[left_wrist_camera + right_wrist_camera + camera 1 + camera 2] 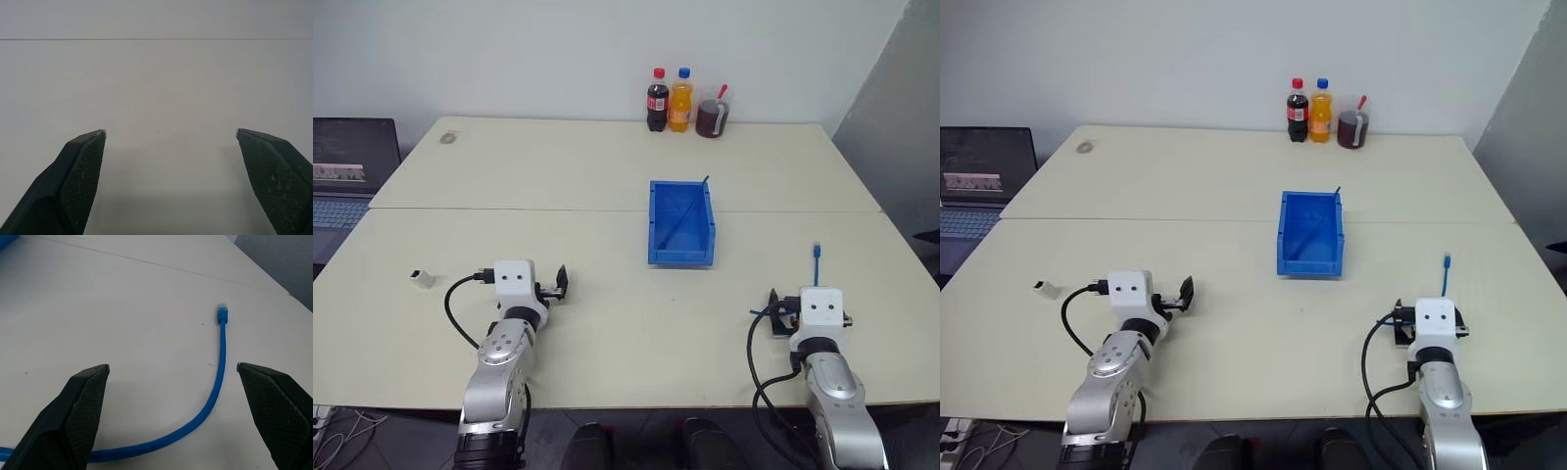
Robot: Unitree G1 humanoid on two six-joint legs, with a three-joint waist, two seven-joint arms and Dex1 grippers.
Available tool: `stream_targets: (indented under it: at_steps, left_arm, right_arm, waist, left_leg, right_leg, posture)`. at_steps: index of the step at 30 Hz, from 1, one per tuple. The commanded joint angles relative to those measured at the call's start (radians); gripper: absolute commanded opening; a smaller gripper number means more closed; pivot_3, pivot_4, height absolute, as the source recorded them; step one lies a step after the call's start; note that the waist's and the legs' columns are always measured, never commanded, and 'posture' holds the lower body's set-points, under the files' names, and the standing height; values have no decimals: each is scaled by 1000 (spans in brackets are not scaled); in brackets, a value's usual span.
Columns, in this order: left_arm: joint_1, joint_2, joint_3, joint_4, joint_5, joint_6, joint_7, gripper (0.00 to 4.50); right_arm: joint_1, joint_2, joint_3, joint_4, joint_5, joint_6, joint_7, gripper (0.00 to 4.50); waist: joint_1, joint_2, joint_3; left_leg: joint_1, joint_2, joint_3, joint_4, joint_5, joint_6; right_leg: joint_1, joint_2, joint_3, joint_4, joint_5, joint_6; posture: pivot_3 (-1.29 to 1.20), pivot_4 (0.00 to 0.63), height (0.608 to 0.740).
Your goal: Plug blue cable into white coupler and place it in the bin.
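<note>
The blue cable (219,382) lies on the table in a curve, its plug (222,311) pointing away from me. My right gripper (172,368) is open just above the table at the near right, and the cable runs between its fingers untouched. The cable's tip (817,253) shows just beyond that hand. The white coupler (423,278) sits at the near left of the table, to the left of my left hand. My left gripper (170,132) is open over bare tabletop with nothing between its fingers. The blue bin (681,223) stands at the table's middle, beyond both hands.
Two bottles (669,100) and a cup of dark drink (712,117) stand at the table's far edge. An open laptop (347,166) sits off the left side. A seam (509,208) runs across the table where its two halves meet.
</note>
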Motion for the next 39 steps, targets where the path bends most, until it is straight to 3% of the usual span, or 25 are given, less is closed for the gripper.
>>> stream_targets:
  at_steps: [1, 30, 35, 39]
  left_arm:
    - [-9, -1, 31, -48, -8, 19, 10, 4500]
    - [-12, 8, 9, -64, -9, 13, -38, 4500]
    - [-184, 90, -46, -42, -110, 25, -283, 4500]
    - [-469, 219, -203, 20, -220, 76, -708, 4500]
  right_arm:
    - [2, -2, -9, -61, -11, -22, -7, 4437]
    - [32, 6, -59, -87, 1, -8, -22, 4437]
    - [-26, -12, -109, -91, 44, 50, 3, 4437]
    - [-160, -114, -190, -15, 136, 137, 103, 4437]
  waist:
    - [0, 0, 0]
    - [0, 0, 1]
    - [2, -2, 5]
    - [4, -4, 12]
  left_leg:
    - [0, 0, 0, 0, 0, 0]
    - [0, 1, 0, 0, 0, 0]
    - [0, 0, 0, 0, 0, 0]
    - [-2, -5, 2, 1, 2, -1]
  right_leg:
    - [0, 0, 0, 0, 0, 0]
    - [0, 0, 0, 0, 0, -1]
    - [0, 0, 0, 0, 0, -1]
    - [0, 2, -4, 0, 2, -1]
  posture:
    - [0, 150, 740]
    - [0, 150, 740]
    - [0, 150, 740]
    - [0, 150, 740]
